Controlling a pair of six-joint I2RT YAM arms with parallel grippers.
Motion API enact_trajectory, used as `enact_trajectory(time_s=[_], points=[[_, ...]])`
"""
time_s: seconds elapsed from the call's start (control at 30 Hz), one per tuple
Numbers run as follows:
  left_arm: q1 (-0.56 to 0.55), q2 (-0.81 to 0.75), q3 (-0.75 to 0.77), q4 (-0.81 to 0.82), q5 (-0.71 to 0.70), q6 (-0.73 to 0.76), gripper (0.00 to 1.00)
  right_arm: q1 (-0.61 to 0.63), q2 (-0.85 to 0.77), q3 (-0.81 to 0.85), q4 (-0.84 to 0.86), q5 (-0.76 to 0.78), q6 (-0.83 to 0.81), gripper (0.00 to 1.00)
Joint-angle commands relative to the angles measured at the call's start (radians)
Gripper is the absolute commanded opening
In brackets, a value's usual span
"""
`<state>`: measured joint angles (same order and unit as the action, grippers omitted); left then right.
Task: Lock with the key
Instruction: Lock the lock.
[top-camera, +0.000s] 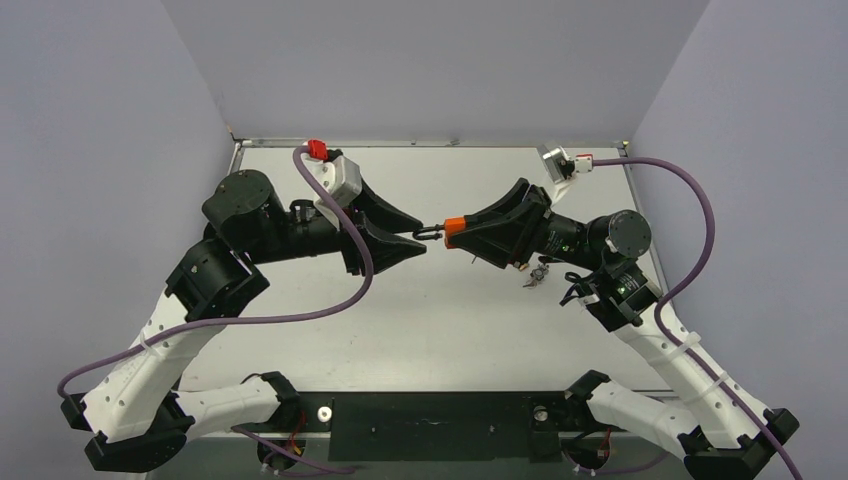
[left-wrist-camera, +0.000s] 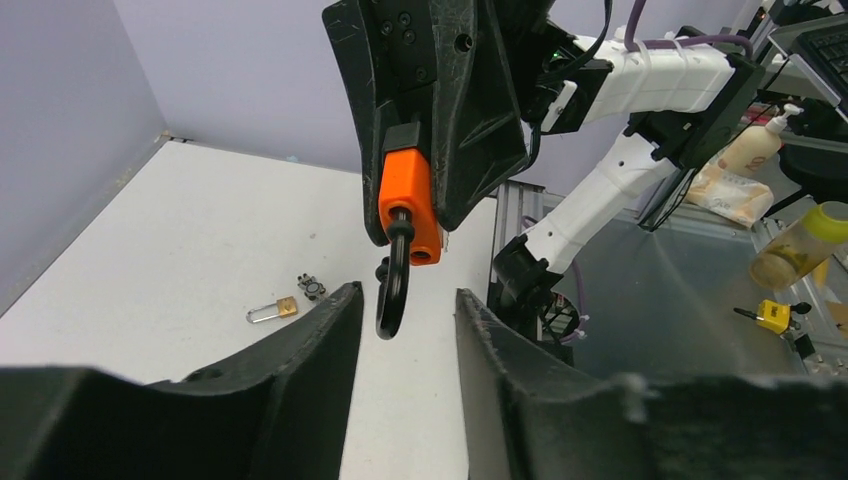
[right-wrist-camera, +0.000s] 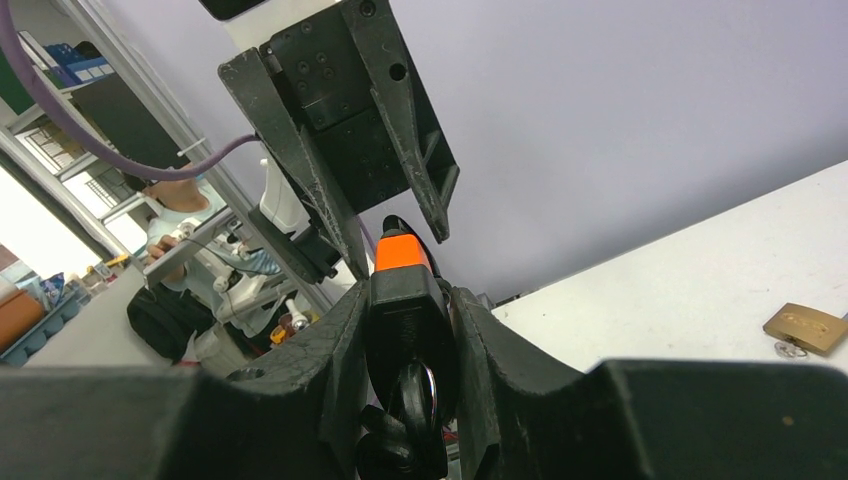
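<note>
Arms meeting mid-air, well above table (top-camera: 440, 330). Right gripper (right-wrist-camera: 408, 298) clamping orange lock (left-wrist-camera: 410, 200), black loop (left-wrist-camera: 392, 300) sticking out toward left arm. Left gripper (top-camera: 420, 236) standing partly open, 2 fingers flanking loop, not touching. Reading this as the grasp-the-loop step. Whereabouts of key: cannot tell. Next move calling for left closing squarely on loop, right holding lock steady. Brass padlock (left-wrist-camera: 272, 311) lying on table.

My left arm (top-camera: 190, 280), right arm (top-camera: 640, 320) both raised, elbows out, wrists turned inward, gripper tips nearly nose to nose in mid-air. My left gripper (top-camera: 424, 235) partly open, fingers (left-wrist-camera: 300, 350) slightly apart, gripping nothing. My right gripper (top-camera: 452, 232) clamped on orange padlock (left-wrist-camera: 410, 205), fingers pressed against its sides.
</note>
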<state>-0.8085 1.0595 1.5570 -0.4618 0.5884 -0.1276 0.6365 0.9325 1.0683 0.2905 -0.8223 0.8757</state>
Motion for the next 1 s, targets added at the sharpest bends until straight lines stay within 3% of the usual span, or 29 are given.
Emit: enact_trajectory(time_s=[0.0, 0.37, 0.53, 0.73, 0.97], points=[[0.01, -0.007, 0.017, 0.066, 0.023, -0.015, 0.32, 0.009, -0.004, 0.045, 0.054, 0.031, -0.015, 0.0], [0.018, 0.008, 0.009, 0.064, 0.002, -0.061, 0.0, 0.038, -0.014, 0.067, -0.049, 0.085, -0.115, 0.0], [0.018, 0.017, -0.022, 0.122, -0.005, -0.163, 0.0, 0.085, -0.016, 0.086, -0.163, 0.178, -0.233, 0.0], [0.019, 0.032, -0.07, 0.219, 0.012, -0.284, 0.0, 0.106, 0.001, 0.075, -0.152, 0.205, -0.247, 0.0], [0.018, 0.038, -0.101, 0.265, 0.013, -0.31, 0.0, 0.124, 0.021, 0.07, -0.131, 0.204, -0.231, 0.0]])
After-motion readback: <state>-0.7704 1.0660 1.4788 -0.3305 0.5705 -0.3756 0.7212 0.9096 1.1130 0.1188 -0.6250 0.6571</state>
